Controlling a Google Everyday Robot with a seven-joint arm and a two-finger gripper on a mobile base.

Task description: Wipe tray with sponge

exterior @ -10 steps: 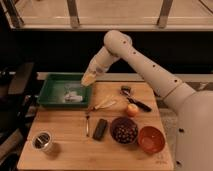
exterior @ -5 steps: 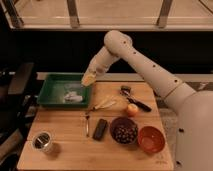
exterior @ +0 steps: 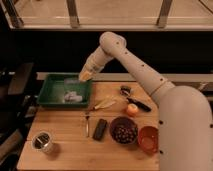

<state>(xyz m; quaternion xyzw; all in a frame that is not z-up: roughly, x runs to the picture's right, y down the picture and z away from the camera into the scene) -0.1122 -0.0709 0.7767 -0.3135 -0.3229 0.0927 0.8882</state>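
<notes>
Your gripper [exterior: 86, 76] hangs, fingers together, above the right rim of the tray [exterior: 50, 95], likely carrying a thin greyish thing.

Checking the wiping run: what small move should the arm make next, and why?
Probably keep the gripper shut and move it left along the tray's back edge: it holds a thin greyish thing over a back corner of the tray, while the sponge lies loose inside.

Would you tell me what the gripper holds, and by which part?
A thin greyish thing, by its end, it seems: the gripper hangs shut over the tray near its far right corner; the sponge lies inside.
</notes>
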